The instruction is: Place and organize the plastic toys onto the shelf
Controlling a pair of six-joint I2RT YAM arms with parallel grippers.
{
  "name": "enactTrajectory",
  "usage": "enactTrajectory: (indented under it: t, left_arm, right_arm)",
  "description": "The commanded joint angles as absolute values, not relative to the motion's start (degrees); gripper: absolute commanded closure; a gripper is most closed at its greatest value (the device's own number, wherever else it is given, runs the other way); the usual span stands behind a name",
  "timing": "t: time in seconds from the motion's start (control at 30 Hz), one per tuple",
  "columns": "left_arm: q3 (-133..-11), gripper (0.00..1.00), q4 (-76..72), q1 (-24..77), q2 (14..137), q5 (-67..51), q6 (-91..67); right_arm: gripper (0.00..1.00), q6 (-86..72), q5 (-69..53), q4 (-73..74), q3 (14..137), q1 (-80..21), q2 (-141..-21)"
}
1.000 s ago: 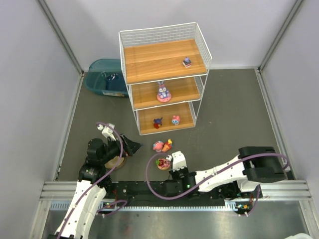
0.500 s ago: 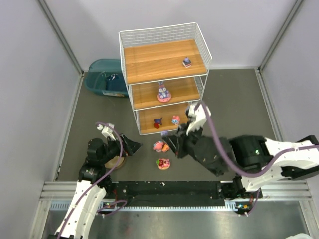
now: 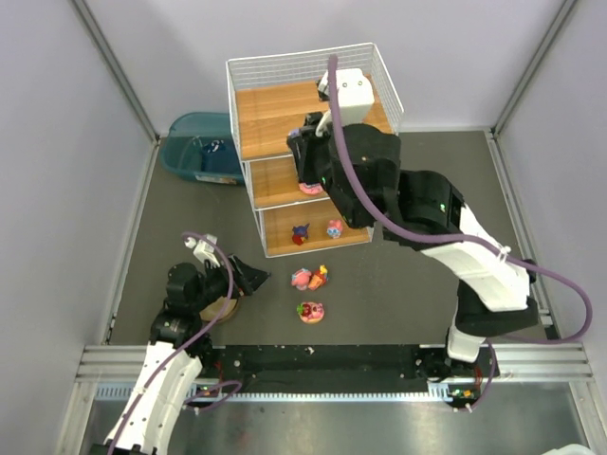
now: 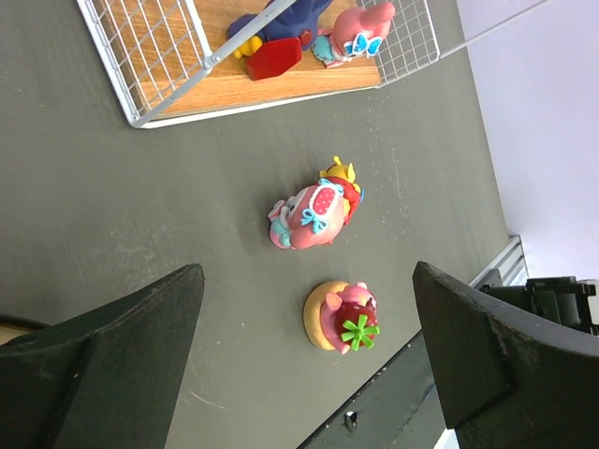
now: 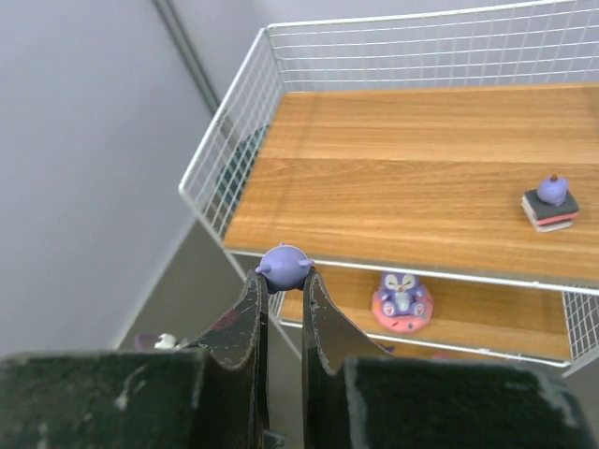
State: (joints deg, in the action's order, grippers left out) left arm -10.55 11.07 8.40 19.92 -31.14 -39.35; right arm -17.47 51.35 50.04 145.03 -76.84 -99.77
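**Right gripper pinches a purple toy over the shelf; left gripper gapes in front of it.**

In front of the shelf [image 3: 248,114], towards its left, the left gripper [image 4: 307,273] is spread to its widest and holds nothing. Ahead of it a pink figure [image 4: 314,210] lies on the floor, long axis roughly along the shelf's front edge and yellow crown to the right. A flower-topped disc [image 4: 340,316] lies flat farther from the shelf, flower up. The right gripper [image 5: 281,281] is nearly closed on a small purple toy [image 5: 284,264], above the front edge of the shelf's top board, left of middle. The toy's wider span lies crosswise to the fingers; I cannot tell which way it faces.
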Motion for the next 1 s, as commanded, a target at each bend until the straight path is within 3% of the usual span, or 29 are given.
enactTrajectory:
  t: [0.0, 0.63, 0.97]
  left_arm:
    - [-9.32, 0.01, 7.38, 8.53, 20.04, -32.17, -40.08]
    - [-8.79, 0.01, 6.59, 8.53, 20.83, -32.43, -40.17]
    - [-8.88, 0.01, 6.24, 8.53, 22.06, -32.26, -39.55]
  right_arm:
    - [1.0, -13.71, 47.81, 48.52, 147.57, -73.66, -101.77]
    - [1.0, -3.87, 50.1, 35.07, 147.48, -68.65, -110.92]
    - [1.0, -5.71, 49.57, 34.28, 141.52, -65.48, -111.1]
